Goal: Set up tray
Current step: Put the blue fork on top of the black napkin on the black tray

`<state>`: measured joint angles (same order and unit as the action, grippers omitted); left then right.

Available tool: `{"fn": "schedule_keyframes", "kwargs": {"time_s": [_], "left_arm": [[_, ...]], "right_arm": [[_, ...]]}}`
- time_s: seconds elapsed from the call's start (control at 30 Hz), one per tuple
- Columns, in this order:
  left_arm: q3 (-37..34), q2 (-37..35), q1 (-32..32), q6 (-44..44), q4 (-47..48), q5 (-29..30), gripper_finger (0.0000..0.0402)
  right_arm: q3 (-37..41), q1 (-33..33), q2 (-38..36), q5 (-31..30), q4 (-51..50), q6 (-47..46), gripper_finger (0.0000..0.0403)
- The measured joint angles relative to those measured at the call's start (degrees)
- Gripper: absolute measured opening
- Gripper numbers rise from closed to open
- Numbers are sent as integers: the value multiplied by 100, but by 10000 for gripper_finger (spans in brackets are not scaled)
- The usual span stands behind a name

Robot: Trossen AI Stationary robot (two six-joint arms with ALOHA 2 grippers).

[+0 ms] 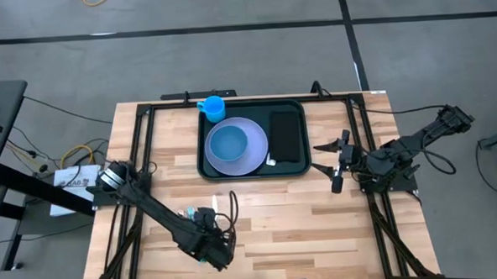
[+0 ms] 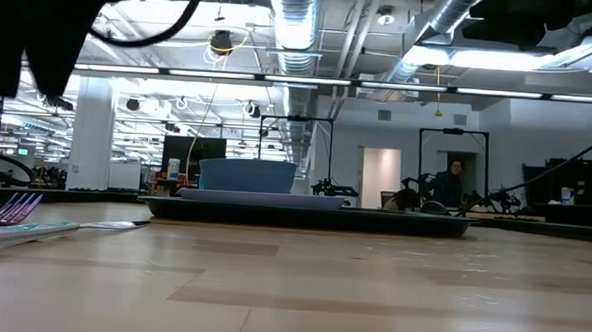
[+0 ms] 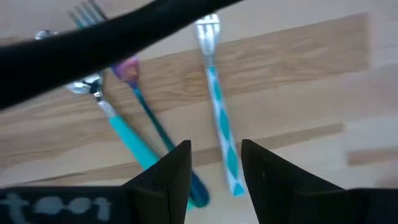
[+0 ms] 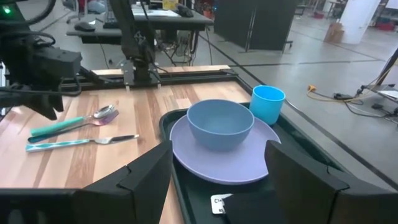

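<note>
The dark green tray (image 1: pixel 296 169) stands at the table's far middle. It holds a lavender plate (image 1: pixel 253 156) with a blue bowl (image 1: pixel 228 143) on it, a blue cup (image 1: pixel 213 106) and a black napkin (image 1: pixel 286 136). Three pieces of cutlery lie on the wood near the tray's near left: a fork with a patterned teal-white handle (image 3: pixel 221 124), a teal-handled spoon (image 3: pixel 118 130) and a dark-handled fork (image 3: pixel 149 118). My left gripper (image 3: pixel 214 168) is open just above them, its fingers either side of the patterned fork's handle end. My right gripper (image 1: pixel 338 162) is open and empty, right of the tray.
A black cable (image 3: pixel 124 31) crosses the left wrist view over the cutlery. Black frame rails (image 1: pixel 140 153) run along the table's left and right sides. Bare wood (image 1: pixel 320 229) lies between the tray and the near edge. A small white tag (image 1: pixel 270 162) lies in the tray.
</note>
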<state>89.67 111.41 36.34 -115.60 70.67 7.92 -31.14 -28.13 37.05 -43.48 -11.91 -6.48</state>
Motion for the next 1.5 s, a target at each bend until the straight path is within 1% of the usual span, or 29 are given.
{"fn": "schedule_keyframes", "kwargs": {"time_s": [0.33, 0.43, 0.53, 0.63, 0.87, 1.0, 1.2, 1.5], "left_arm": [[-32, 30, 52, -122, 513, -62, 127], [-246, 26, 54, -165, 312, -70, 127], [-568, 28, 50, -53, 63, -258, 127], [-831, 31, 50, -43, -293, -299, 127], [-1074, 31, 50, 36, -551, -277, 127], [-1319, 29, 48, -12, -784, -477, 127], [-1528, 29, 28, -58, -1151, -513, 127], [-1749, 29, 1, -114, -1121, -661, 127]], "right_arm": [[0, -1, 1, 0, -6, -11, 248], [0, -1, 1, 0, -6, -11, 248], [0, -1, 1, 1, -6, -32, 248], [0, -1, 1, 2, -6, -61, 248], [0, 0, 1, 2, -6, -61, 248], [0, 1, 1, 2, -6, -61, 248], [0, -1, 1, 5, -6, -61, 248], [0, -1, 1, 8, -6, -61, 248]]}}
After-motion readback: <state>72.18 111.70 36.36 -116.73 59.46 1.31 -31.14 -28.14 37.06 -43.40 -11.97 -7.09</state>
